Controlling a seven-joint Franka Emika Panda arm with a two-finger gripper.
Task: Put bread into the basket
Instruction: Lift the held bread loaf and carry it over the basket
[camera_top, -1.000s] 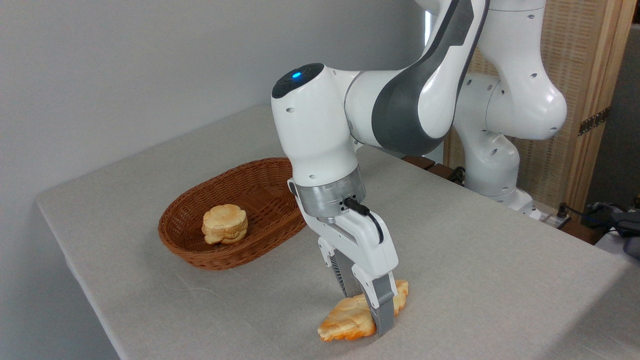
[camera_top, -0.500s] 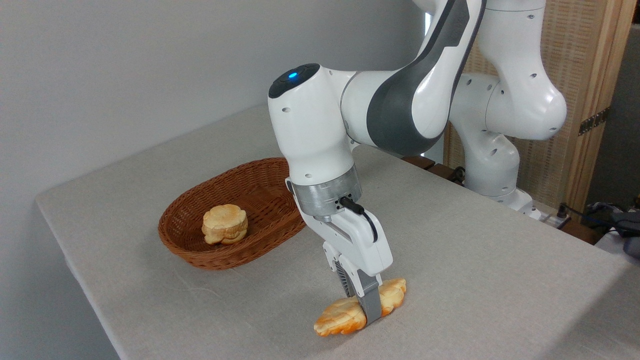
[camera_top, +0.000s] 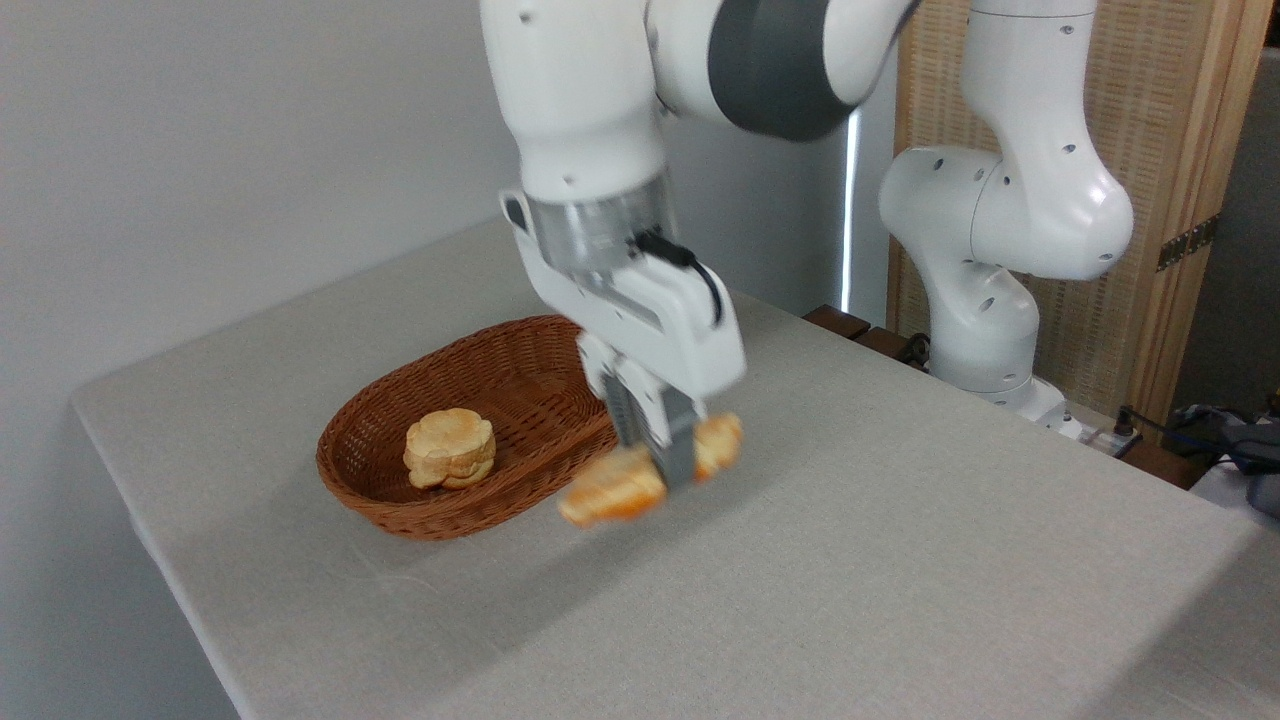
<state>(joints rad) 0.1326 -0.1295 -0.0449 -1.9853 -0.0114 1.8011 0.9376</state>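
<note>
Bread (camera_top: 610, 492), long golden bumpy loaf, pinched mid-length in gripper (camera_top: 668, 468), aloft beside oval woven wicker basket (camera_top: 400, 505)

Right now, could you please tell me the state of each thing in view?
bread: lifted off the table, gripped mid-length, blurred.
gripper: fingers shut on the bread.
basket: upright on the table, holding one bun.
bun: resting inside the basket, untouched.
</note>
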